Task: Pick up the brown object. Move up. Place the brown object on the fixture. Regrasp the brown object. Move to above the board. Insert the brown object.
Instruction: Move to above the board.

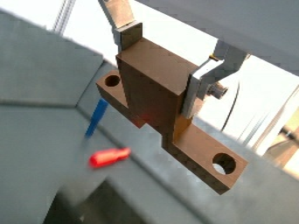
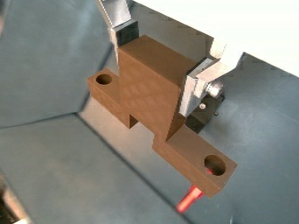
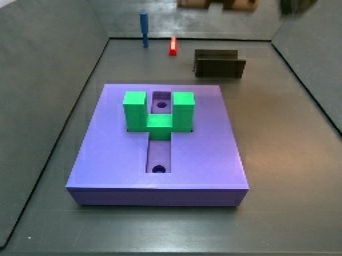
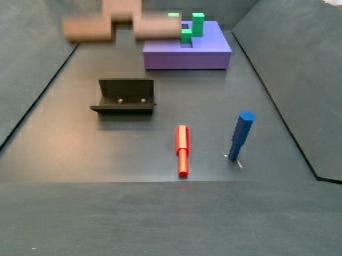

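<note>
No writing or brand mark can be read on anything in these pictures.

In both wrist views my gripper (image 1: 167,63) is clenched on the brown object (image 1: 163,101), my two silver fingers (image 1: 214,73) pressed against opposite sides of its raised block. It is an orange-brown T-shaped piece: a flat bar with a round hole near each visible end and a thicker block standing up from its middle, and a corner notch shows where block and bar meet. It hangs clear of the grey floor (image 1: 47,131). Below it in this wrist view lie a red peg (image 1: 108,157) and a blue peg (image 1: 96,117), both blurred.

In a wrist view from the opposite side the gripper (image 2: 165,54) holds the brown object (image 2: 146,92) the same way, and only the red peg (image 2: 191,198) shows, beyond the end of the bar.

In a side view the brown object (image 3: 214,4) is a blur at the top edge, high above the far end of the floor; the gripper itself I cannot make out here. The fixture (image 3: 219,64) sits empty on the floor near the pegs. The board (image 3: 159,145) lies nearer the camera, purple with a lengthwise slot, and a green block (image 3: 159,111) stands on it over the slot.

In a side view from the far end, the brown object (image 4: 114,20) floats blurred in the air, high above the floor and partly in front of the board (image 4: 187,50). The red peg (image 4: 183,150) lies flat and the blue peg (image 4: 241,136) stands upright, just beside each other
</note>
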{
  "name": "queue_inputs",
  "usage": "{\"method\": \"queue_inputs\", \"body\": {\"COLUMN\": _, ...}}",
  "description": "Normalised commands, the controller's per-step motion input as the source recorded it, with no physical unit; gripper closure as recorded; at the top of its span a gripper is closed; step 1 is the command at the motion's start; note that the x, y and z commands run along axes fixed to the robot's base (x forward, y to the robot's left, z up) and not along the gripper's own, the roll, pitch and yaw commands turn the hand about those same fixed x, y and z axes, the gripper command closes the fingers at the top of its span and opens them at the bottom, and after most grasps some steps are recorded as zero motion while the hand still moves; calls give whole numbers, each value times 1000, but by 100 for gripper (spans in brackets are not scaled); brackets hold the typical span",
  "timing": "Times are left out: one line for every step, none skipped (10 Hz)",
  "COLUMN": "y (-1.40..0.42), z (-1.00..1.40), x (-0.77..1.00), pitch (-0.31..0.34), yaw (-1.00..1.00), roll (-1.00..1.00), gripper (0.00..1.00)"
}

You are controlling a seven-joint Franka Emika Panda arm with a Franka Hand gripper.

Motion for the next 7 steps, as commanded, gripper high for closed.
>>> {"method": "queue_inputs", "body": {"y": -34, "z": 1400, "x": 17, "pitch": 18, "yaw": -12, "roll": -6, "gripper": 100}}
{"method": "queue_inputs", "body": {"y": -28, "z": 660, "x": 22, "pitch": 43, "yaw": -15, "roll": -8, "gripper": 100}}
{"method": "queue_inputs", "body": {"y": -14, "z": 316, "x": 32, "pitch": 58, "yaw": -10, "roll": 7, "gripper": 100}}
{"method": "queue_inputs", "body": {"y": -13, "z": 200, "x": 40, "pitch": 67, "yaw": -1, "roll": 13, "gripper": 100}}
{"method": "queue_inputs", "body": {"y": -1400, "z": 284, "x": -817, "pitch": 36, "yaw": 17, "roll": -1000, "gripper": 100}}
{"method": "queue_inputs", "body": {"y": -1400, "z": 296, "x": -849, "pitch": 19, "yaw": 20, "roll": -1000, "gripper": 100}}
{"method": "queue_inputs", "body": {"y": -1400, "z": 294, "x": -892, "pitch": 9, "yaw": 25, "roll": -1000, "gripper": 100}}
